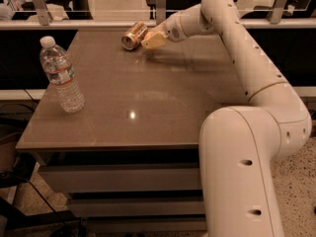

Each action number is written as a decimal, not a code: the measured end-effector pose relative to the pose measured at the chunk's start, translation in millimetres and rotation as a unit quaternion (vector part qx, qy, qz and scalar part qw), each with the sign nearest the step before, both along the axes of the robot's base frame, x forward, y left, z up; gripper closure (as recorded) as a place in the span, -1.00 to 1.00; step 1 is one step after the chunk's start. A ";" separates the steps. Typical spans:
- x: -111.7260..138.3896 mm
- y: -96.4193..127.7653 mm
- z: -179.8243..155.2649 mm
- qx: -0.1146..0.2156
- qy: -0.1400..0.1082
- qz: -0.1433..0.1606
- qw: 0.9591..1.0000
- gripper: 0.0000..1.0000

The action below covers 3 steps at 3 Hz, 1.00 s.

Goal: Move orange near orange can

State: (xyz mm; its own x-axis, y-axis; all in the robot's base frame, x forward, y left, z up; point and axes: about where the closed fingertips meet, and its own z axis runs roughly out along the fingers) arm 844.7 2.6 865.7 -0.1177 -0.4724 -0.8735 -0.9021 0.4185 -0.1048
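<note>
The white jointed arm [256,68] is arching up from the lower right, with its forearm pointing leftward over the far edge of the brown rectangular surface [148,107]. Its pale tan pincer [150,41] is hovering low just beside the orange-copper metallic drink can [134,35], which is lying on its side. I cannot tell whether the pincer is clenched or released. The small round orange fruit is not showing apart from it. A clear plastic water bottle [61,75] is standing upright at the left, well apart.

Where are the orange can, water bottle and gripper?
orange can [134,35]: camera view, on its side wall.
water bottle [63,80]: camera view, on its body.
gripper [149,42]: camera view, its tip, beside the can.
</note>
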 end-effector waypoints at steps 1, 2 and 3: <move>7.7 0.9 -10.4 0.003 0.005 -0.006 1.000 1.00; 11.7 3.4 -17.7 0.008 0.012 -0.006 1.000 0.65; 13.4 5.9 -21.9 0.013 0.020 -0.006 1.000 0.21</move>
